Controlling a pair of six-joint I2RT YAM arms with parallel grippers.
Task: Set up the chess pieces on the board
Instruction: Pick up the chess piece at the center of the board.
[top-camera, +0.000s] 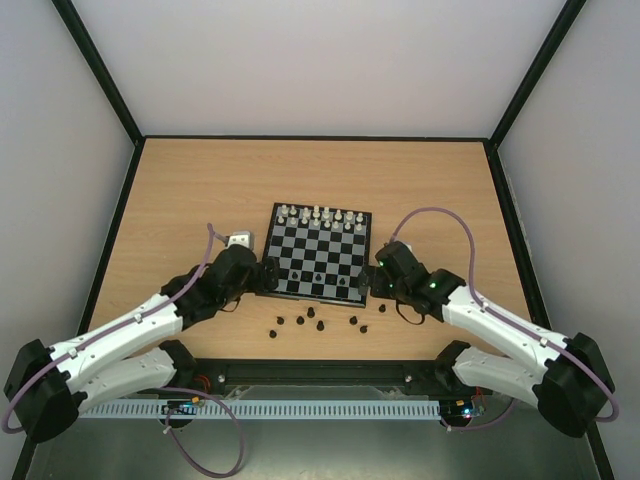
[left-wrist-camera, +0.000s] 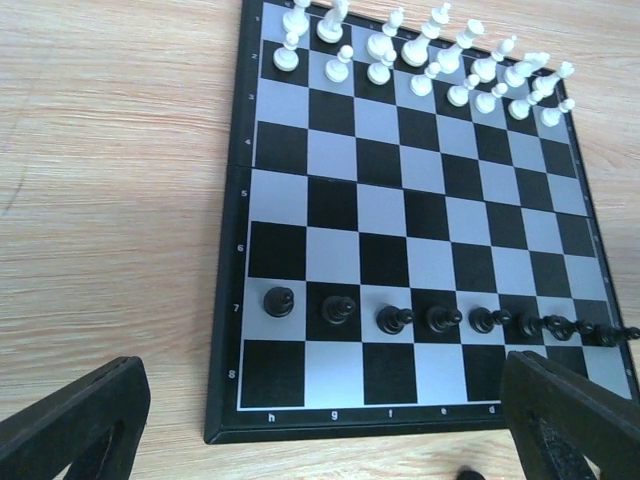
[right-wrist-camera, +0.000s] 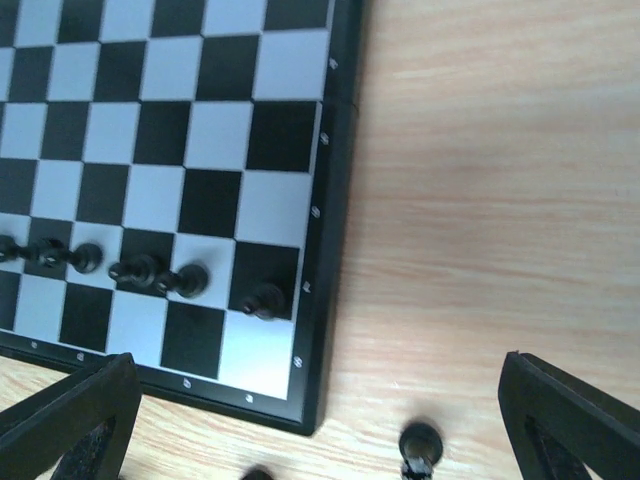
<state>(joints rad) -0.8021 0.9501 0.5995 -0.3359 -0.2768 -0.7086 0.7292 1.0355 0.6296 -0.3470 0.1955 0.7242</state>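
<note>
The board (top-camera: 322, 248) lies at the table's middle, with white pieces (top-camera: 322, 216) on its far rows. A row of black pawns (left-wrist-camera: 338, 310) stands on the second rank from the near edge; the right wrist view shows its right end (right-wrist-camera: 262, 300). Several loose black chess pieces (top-camera: 311, 321) lie on the table in front of the board, one of them below my right gripper (right-wrist-camera: 420, 445). My left gripper (top-camera: 267, 276) is open over the board's near left corner (left-wrist-camera: 225, 300), holding nothing. My right gripper (top-camera: 377, 274) is open beside the near right corner (right-wrist-camera: 335, 200), also holding nothing.
A small pale part of my left arm's wrist shows left of the board. Black frame walls (top-camera: 120, 200) bound the table on three sides. Purple cables (top-camera: 440, 215) loop above both arms.
</note>
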